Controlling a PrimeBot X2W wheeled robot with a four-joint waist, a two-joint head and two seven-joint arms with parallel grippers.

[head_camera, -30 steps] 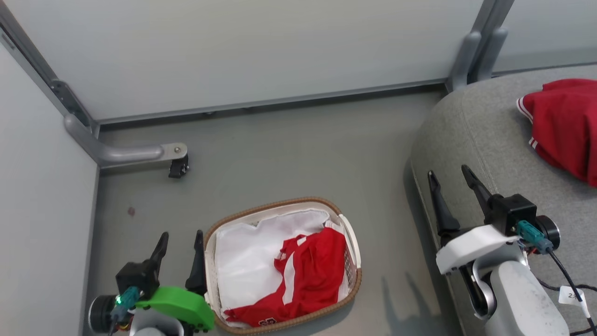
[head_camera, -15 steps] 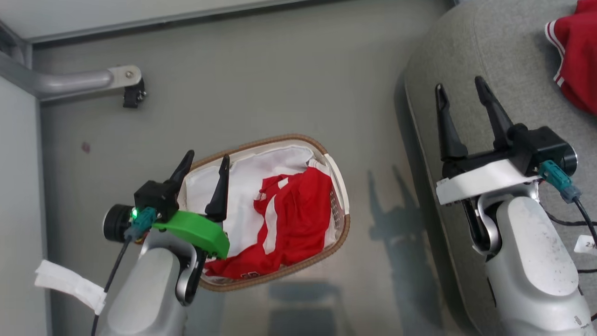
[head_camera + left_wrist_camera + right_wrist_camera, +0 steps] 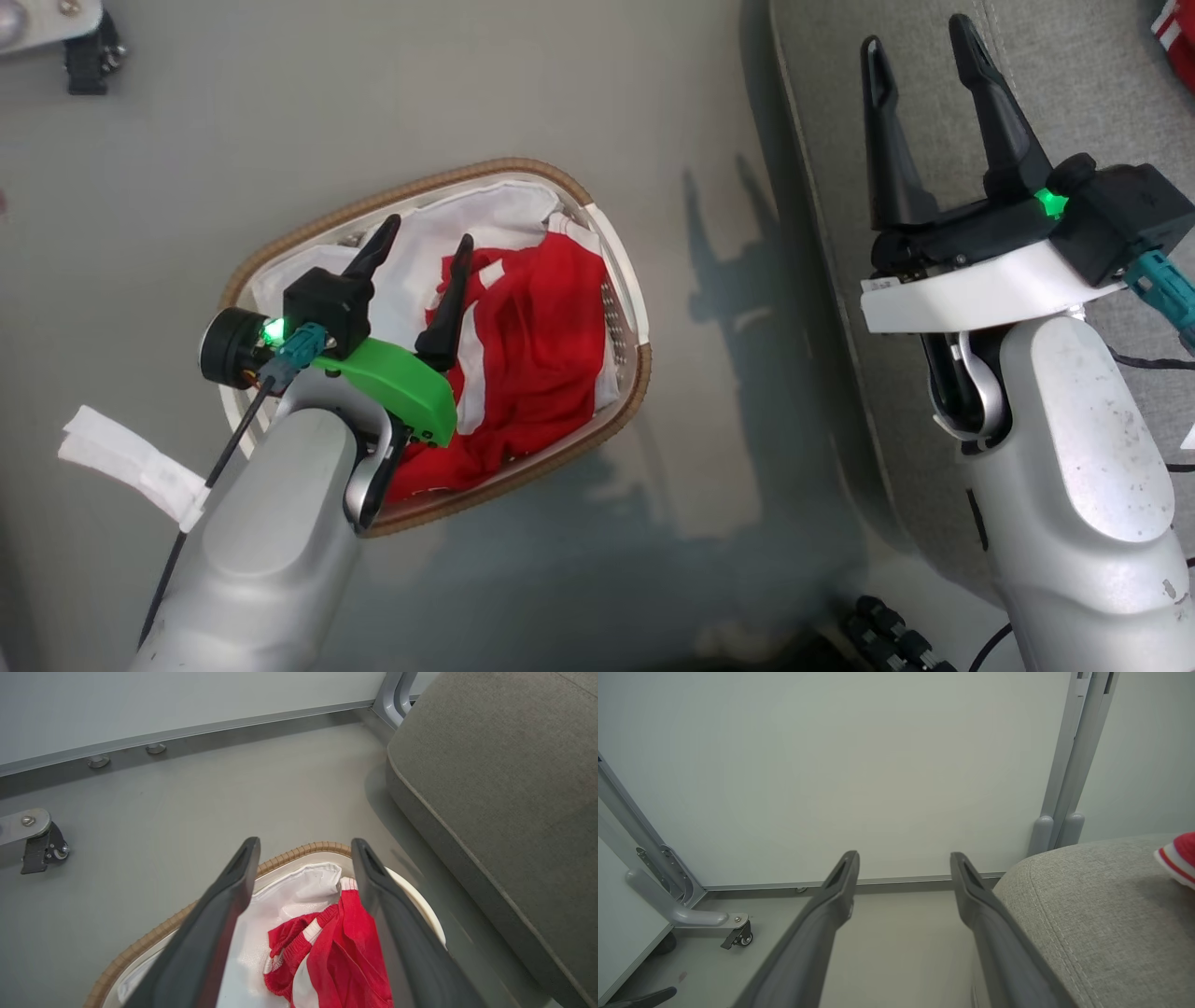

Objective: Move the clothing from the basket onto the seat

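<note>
Red clothing (image 3: 537,355), white-striped, two pieces.

First piece: crumpled in the basket (image 3: 613,313), against its right wall, lying on the white liner (image 3: 509,201); not yet lifted.

Second piece (image 3: 1178,37): a red-and-white corner lies on the seat (image 3: 1074,84), well in from its rounded edge; judged delivered.

Left gripper (image 3: 427,231): fingers spread wide, empty, poised over the basket's left half, one tip just beside the red fabric; contact cannot be told.

Right gripper (image 3: 916,33): fingers apart, empty, above the seat's rounded edge.

Status: roughly half complete.

Outstanding: grasp the first piece, carry it across the strip of floor (image 3: 280,112) to the seat, release it there.
</note>
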